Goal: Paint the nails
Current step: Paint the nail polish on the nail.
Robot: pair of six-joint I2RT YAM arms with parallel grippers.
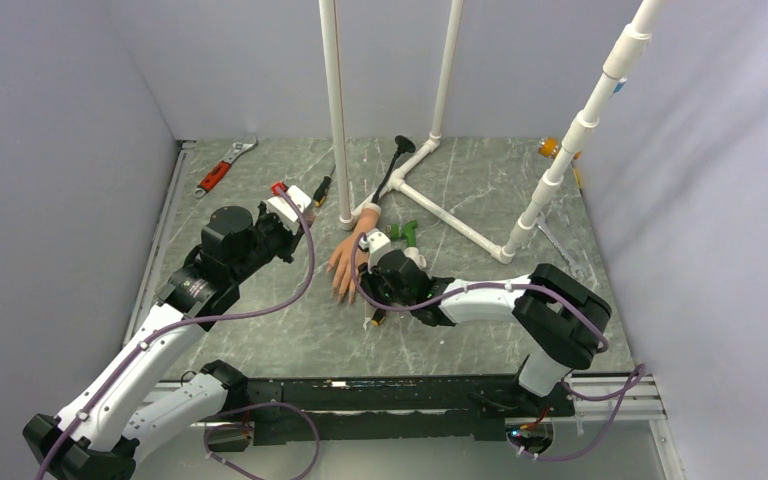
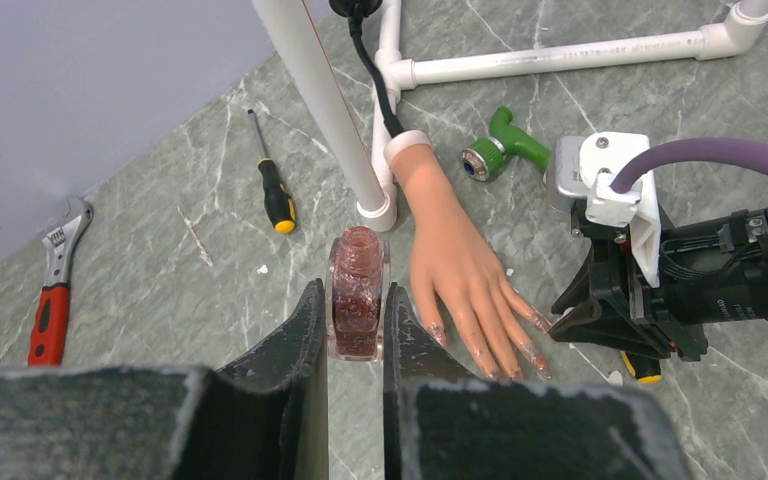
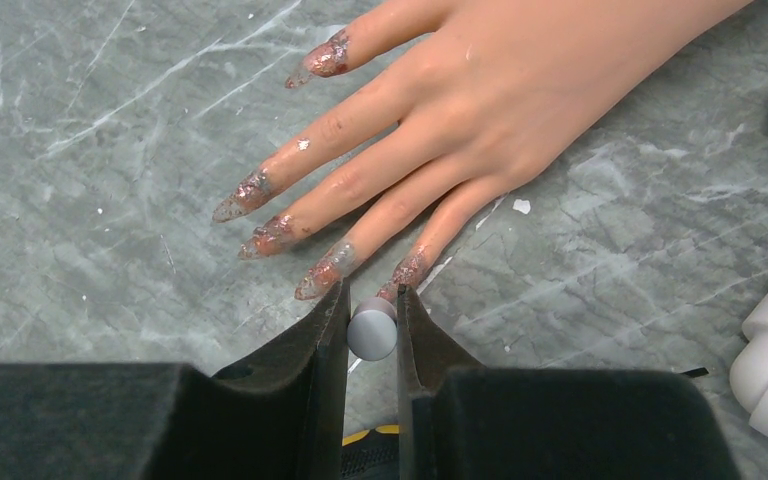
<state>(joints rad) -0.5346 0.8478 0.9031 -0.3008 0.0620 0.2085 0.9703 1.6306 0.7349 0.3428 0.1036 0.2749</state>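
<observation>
The peach mannequin hand [image 1: 348, 255] lies palm down on the grey table, fingers toward the arms. Its nails [image 3: 245, 192] carry patchy reddish glitter, and smears run up the fingers. My left gripper [image 2: 355, 287] is shut on an uncapped bottle of red glitter polish [image 2: 357, 300], held upright just left of the hand [image 2: 455, 265]. My right gripper [image 3: 371, 290] is shut on a round grey brush cap [image 3: 372, 330], right at the little finger's nail [image 3: 407, 268]. The brush itself is hidden below the cap.
A white pipe frame [image 2: 325, 100] stands just behind the hand. A green nozzle [image 2: 500, 145], a black-and-yellow screwdriver [image 2: 278, 195] and a red-handled wrench [image 2: 50, 300] lie around it. A second yellow-handled tool [image 2: 640, 365] lies under my right gripper. Walls enclose the table.
</observation>
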